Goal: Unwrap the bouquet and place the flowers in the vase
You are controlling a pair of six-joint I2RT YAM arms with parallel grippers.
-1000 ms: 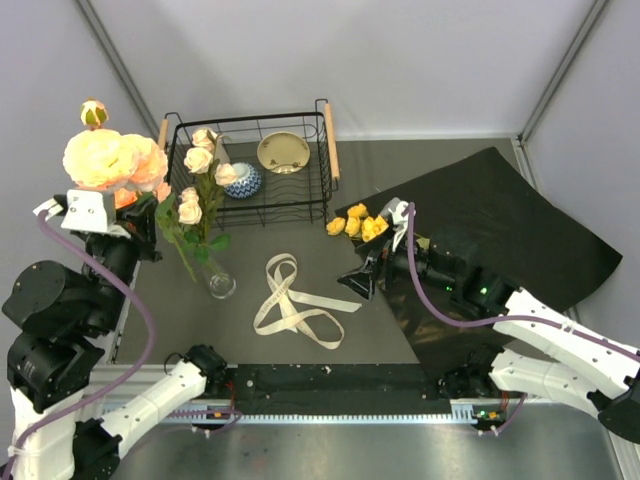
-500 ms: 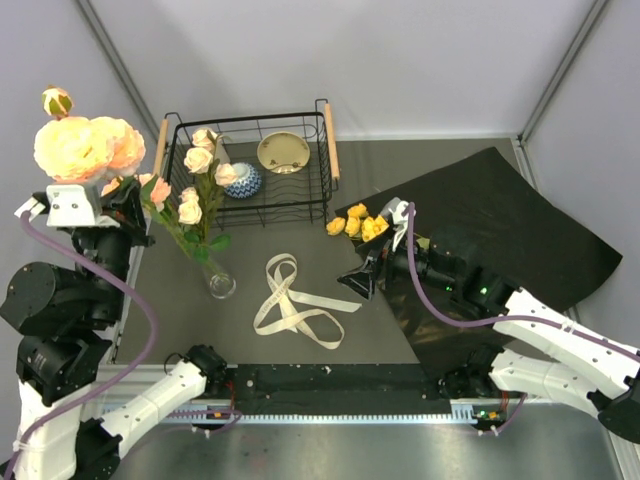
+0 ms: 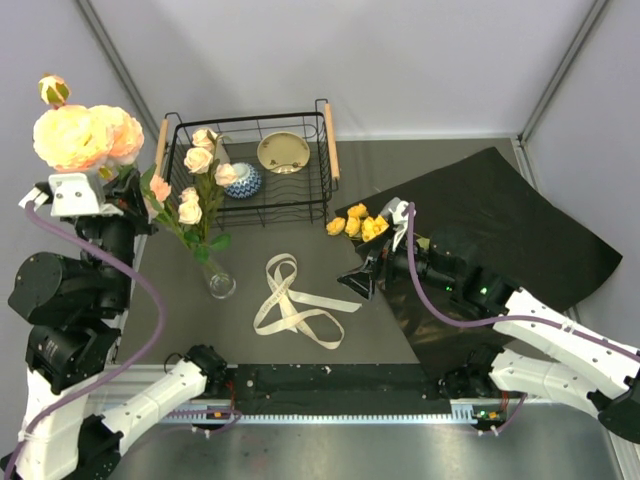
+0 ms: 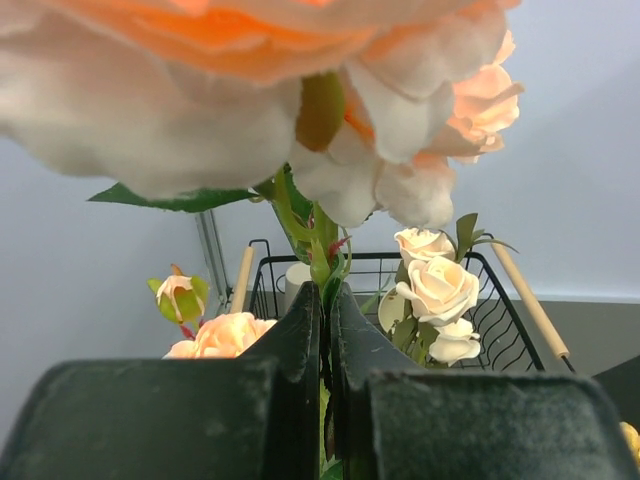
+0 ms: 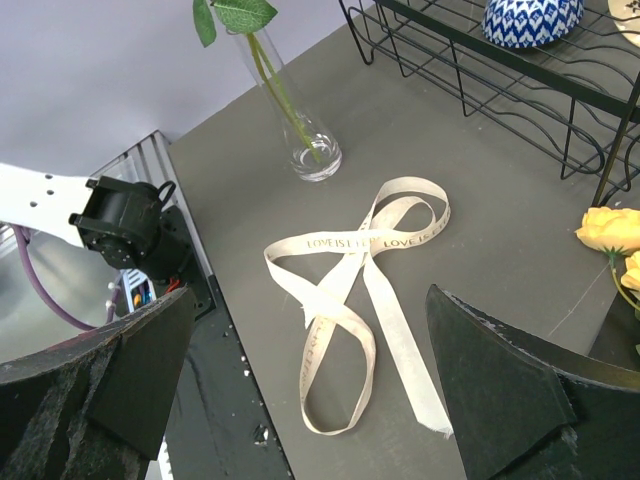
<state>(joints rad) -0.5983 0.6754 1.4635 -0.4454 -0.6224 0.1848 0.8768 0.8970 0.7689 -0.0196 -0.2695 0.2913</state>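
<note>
**Peach Roses Held Aloft Beside a Part-Filled Vase**

The left hand [image 4: 324, 320] was clamped tight on the green stems of a bunch of peach-pink roses [image 3: 85, 138]. Their full blooms and one small bud [image 3: 52, 90] rose above its fingers, out past the left edge of the surface [image 3: 300, 240].

Below that hand and to its right stood the vase [image 3: 221, 284], a small clear glass vessel with a round base, upright on the surface. It held several leafy stems topped with pale roses [image 3: 200, 170], which leaned toward the wire basket [image 3: 250, 122]; whether they touched it could not be told. The basket sat ahead of the left hand, beyond the vase. Inside it were a blue-patterned bowl [image 3: 244, 181] and a beige plate [image 3: 283, 152], side by side.

The right hand [image 5: 308, 330] was held well above the surface with its fingers spread wide and nothing between them. Directly ahead of those fingers lay the cream ribbon [image 3: 295, 300], loose and looped flat, with printed lettering visible along it. The vase stood farther off on the ribbon's other side, well apart from this hand. Close beside the right hand lay a few yellow roses [image 3: 358, 222], at the edge of the black paper sheet [image 3: 500, 230]. The sheet lay opened out beneath and behind that hand.
</note>
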